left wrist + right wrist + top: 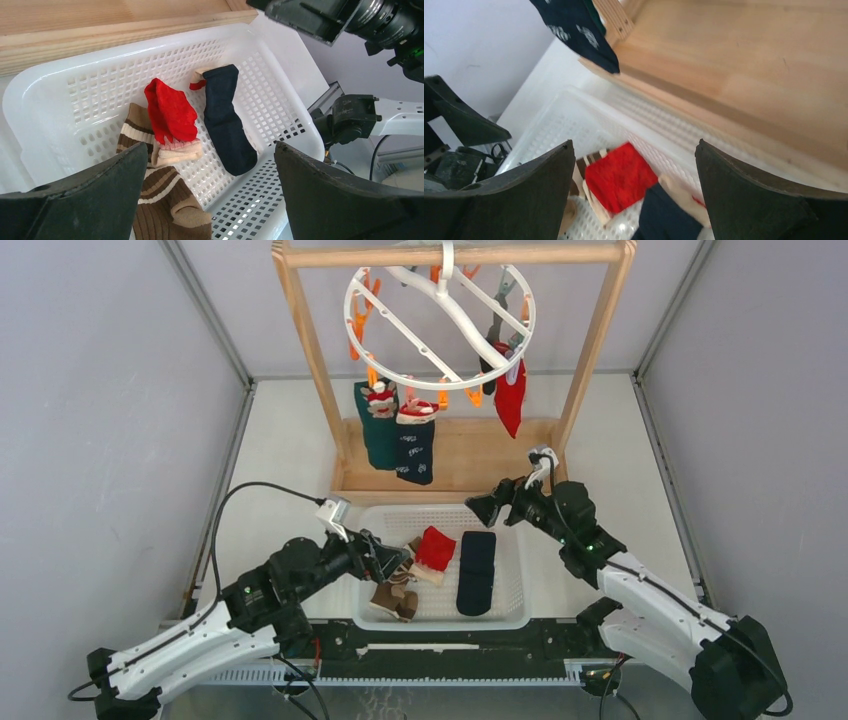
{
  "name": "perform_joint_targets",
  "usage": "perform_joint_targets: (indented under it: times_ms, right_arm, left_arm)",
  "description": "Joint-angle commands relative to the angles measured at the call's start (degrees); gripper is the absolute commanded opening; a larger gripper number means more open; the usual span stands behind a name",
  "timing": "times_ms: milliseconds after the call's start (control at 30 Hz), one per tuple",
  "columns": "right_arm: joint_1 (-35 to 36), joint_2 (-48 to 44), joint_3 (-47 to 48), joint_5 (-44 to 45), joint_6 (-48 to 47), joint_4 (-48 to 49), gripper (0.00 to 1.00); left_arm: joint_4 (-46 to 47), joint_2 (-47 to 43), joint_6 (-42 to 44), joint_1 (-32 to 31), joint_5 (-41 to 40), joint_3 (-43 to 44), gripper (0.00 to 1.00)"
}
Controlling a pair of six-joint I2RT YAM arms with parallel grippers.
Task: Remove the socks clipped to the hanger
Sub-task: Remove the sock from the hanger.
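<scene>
Both arms hover at the white basket [440,512], which gathers the freed socks [476,572] (red, dark, striped). The left end effector [395,562] gapes wide and empty above them. The right end effector [487,508], equally spread and empty, sits near the far rim. A green sock [378,430], navy sock [415,450] and red sock [510,395] hang clipped to the hanger [452,308].

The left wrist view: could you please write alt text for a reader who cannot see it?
A white mesh basket holds a red sock, a navy sock and brown-and-cream striped socks, framed by the open left pincer. A wooden rack base lies behind it.
</scene>
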Motion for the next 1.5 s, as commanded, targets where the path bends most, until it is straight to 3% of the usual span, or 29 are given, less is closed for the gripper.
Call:
perform_joint_targets:
  times_ms: [0, 500, 967, 1300, 1467]
  right_arm:
    - [0.81, 3.24, 4.39, -2.91, -3.87, 13.89, 0.95]
    - [2.88, 20.68, 11.73, -4.38, -6.78, 30.55, 0.95]
    - [5.08, 33.60, 19.70, -3.23, -9.26, 33.98, 0.94]
    - [7.13, 37.27, 20.55, -6.08, -6.75, 36.89, 0.82]
    - [7.35, 38.78, 22.07, -7.93, -5.63, 36.35, 0.67]
  left_arm:
    - [0.41, -0.52, 0.88, -0.03, -0.74, 1.36, 1.00]
    - [-0.48, -0.22, 1.54, -0.03, -0.02, 2.56, 1.00]
    - [-2.03, -1.23, 1.55, -0.03, -0.23, 3.15, 1.00]
    - [-2.96, -1.42, 1.64, -0.03, -0.40, 3.48, 1.00]
    - [-3.10, -1.79, 1.52, -0.03, -0.46, 3.35, 1.00]
